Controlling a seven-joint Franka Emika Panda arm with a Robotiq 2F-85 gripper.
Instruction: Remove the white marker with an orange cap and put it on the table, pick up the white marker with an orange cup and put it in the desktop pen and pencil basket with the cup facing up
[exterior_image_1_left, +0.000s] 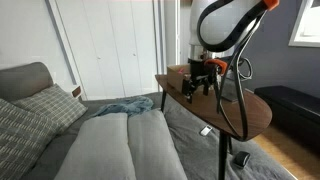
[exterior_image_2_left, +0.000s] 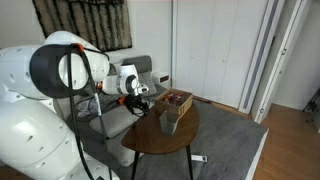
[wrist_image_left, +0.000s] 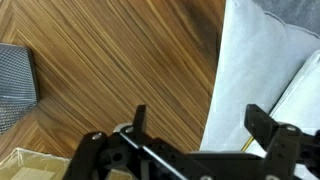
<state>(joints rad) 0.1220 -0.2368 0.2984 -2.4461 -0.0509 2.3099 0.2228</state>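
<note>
The table (wrist_image_left: 120, 60) of dark brown wood shows in the wrist view and in both exterior views (exterior_image_1_left: 250, 108) (exterior_image_2_left: 160, 142). The dark mesh pen basket (exterior_image_2_left: 171, 121) stands upright on it; the wrist view shows it at the left edge (wrist_image_left: 14, 82). My gripper (wrist_image_left: 200, 120) is open and empty. It hangs over the table's edge beside the sofa, a little away from the basket, as both exterior views (exterior_image_2_left: 143, 98) (exterior_image_1_left: 198, 88) show. The white marker with the orange cap is not visible in any view.
A low brown box (exterior_image_2_left: 178, 99) sits on the table behind the basket, also at the wrist view's bottom left (wrist_image_left: 28, 165). A grey sofa with light cushions (wrist_image_left: 265, 70) borders the table. A small white object (exterior_image_1_left: 205, 130) lies on the floor.
</note>
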